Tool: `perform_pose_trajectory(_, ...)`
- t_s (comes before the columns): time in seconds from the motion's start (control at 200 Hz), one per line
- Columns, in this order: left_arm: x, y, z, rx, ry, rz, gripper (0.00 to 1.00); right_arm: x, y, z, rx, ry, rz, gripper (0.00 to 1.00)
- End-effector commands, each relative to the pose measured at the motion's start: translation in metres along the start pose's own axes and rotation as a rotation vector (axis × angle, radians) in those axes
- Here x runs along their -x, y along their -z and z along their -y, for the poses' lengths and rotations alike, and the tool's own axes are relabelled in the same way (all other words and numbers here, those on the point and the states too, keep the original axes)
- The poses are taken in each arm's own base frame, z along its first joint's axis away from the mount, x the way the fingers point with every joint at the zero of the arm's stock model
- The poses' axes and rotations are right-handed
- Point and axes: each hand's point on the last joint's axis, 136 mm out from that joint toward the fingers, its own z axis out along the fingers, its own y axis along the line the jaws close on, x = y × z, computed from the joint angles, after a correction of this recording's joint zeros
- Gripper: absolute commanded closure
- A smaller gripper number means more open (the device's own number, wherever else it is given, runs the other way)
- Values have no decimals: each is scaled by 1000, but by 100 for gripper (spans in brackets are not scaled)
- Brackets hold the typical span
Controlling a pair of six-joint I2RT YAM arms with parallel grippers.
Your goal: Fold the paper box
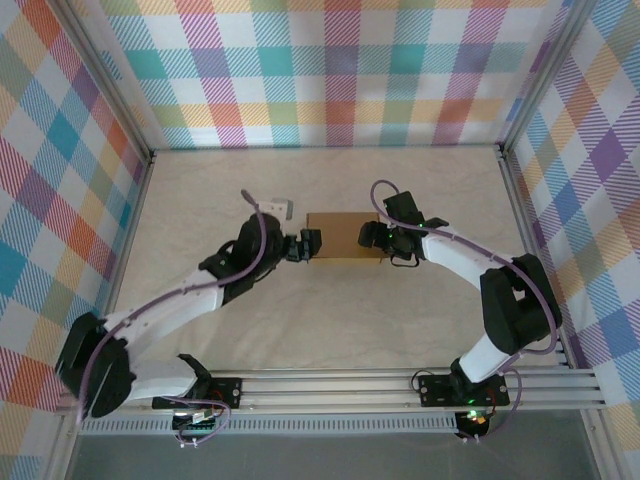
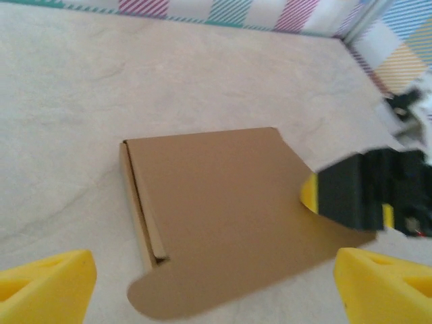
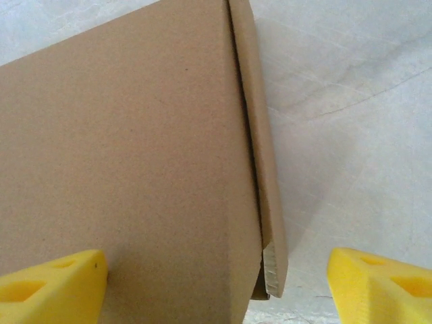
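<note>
Near edge: 2 arms, 2 grippers. Left gripper [image 2: 216,297] has its jaws spread wide with nothing between them, and sits just left of the box [image 1: 343,238]. Right gripper [image 3: 216,287] is also wide open and holds nothing. One of its fingers is over the lid, the other over the table [image 3: 351,101], so it straddles the box's side wall [image 3: 264,175].

1 box, mid-table between the two grippers, lying flat with the lid down. 1 rounded flap [image 2: 158,297] sticks out loose at the corner nearest the left wrist camera, not tucked.

Handling, my guess: light, stiff corrugated card. The creases will spring back, and it'll skate on the smooth table if pushed from one side only. Pinch too hard and the wall crushes. Best hold: pin the lid with one gripper, take the loose flap's edge with the other.

Beyond: checked walls [image 1: 340,70].
</note>
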Motion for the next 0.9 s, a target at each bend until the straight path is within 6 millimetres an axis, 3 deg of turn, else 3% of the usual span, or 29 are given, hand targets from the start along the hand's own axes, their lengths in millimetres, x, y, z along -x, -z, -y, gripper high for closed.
perform_pose_trajectory(0.0,-31,-26,-24,59,117,-201,14,-8,-9,16,-55,18,-19,19)
perform_pose_trajectory(0.175,-40,-67,-38,84,174,-292,22,-7,-6,5,-3,22,-24,19)
perform_pose_trajectory(0.33,-59,-91,-46,90,189,-355,31,-9,-13,10,-31,31,-40,19)
perform_pose_trajectory(0.6,-93,-107,-67,148,223,-411,48,-20,-29,26,-90,37,-72,23)
perform_pose_trajectory(0.75,-103,-112,-75,162,242,-432,59,-25,-38,35,-128,44,-92,33)
perform_pose_trajectory(0.895,-108,-114,-77,170,246,-446,63,-24,-41,36,-130,51,-84,35)
